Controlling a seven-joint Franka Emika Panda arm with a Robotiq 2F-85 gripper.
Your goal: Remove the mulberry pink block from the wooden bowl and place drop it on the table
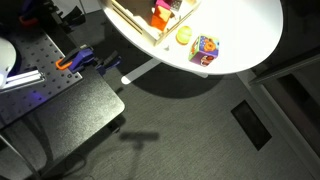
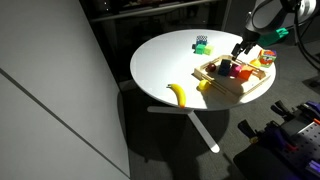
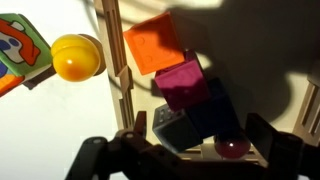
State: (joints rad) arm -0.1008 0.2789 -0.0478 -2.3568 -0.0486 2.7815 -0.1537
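The mulberry pink block (image 3: 180, 80) lies in the wooden bowl (image 3: 115, 70), between an orange block (image 3: 155, 45) and a dark blue block (image 3: 185, 125). It also shows in an exterior view (image 2: 227, 70). My gripper (image 3: 205, 140) is open and empty, hovering over the bowl's contents with its fingers either side of the dark blue block and a dark red ball (image 3: 232, 148). In an exterior view the gripper (image 2: 240, 48) hangs just above the bowl (image 2: 228, 92) on the white table (image 2: 165, 65).
A yellow ball (image 3: 77, 57) and a multicoloured cube (image 3: 20, 50) lie just outside the bowl's rim on the table (image 1: 245, 30). A banana (image 2: 178, 93) and a green object (image 2: 201, 43) lie farther off. A dark perforated bench (image 1: 45, 85) stands beside the table.
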